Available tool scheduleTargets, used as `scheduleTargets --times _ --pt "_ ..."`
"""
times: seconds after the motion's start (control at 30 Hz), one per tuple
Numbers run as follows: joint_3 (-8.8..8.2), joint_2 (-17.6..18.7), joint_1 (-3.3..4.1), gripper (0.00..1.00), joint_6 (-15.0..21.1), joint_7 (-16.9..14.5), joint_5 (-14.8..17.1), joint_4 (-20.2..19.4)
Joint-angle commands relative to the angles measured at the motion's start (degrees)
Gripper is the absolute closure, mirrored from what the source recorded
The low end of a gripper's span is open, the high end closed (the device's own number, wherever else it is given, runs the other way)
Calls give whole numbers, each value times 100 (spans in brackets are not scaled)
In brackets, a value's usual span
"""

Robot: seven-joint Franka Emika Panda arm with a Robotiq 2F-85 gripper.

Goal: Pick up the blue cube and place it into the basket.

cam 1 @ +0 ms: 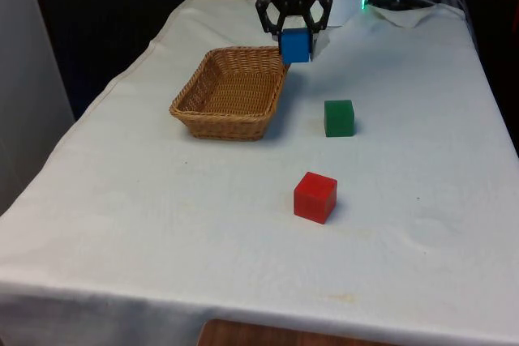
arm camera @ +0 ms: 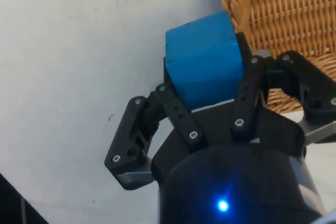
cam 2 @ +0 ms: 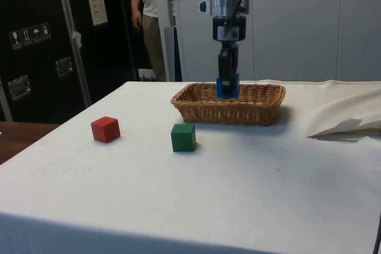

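Currently gripper clamps the blue cube aloft at upper centre of front view, beside the basket rim's right edge; releasing now risks the cube clipping the rim and bouncing onto the bench.

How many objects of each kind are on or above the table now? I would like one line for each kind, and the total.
Cubes: 3, namely the blue cube held in the gripper, the green cube and the red cube
Baskets: 1, the wicker basket
Total: 4
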Motion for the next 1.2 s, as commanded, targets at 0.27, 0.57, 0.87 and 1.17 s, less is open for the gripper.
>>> scheduleTargets --times 0.27,0.57,0.87,1.17 --pt "-286 178 -34 98 17 -115 29 138" --pt "-527 350 -46 98 29 -172 46 258" --pt "-762 498 -63 98 23 -201 40 384" --pt "-968 659 -74 98 40 -183 29 504"
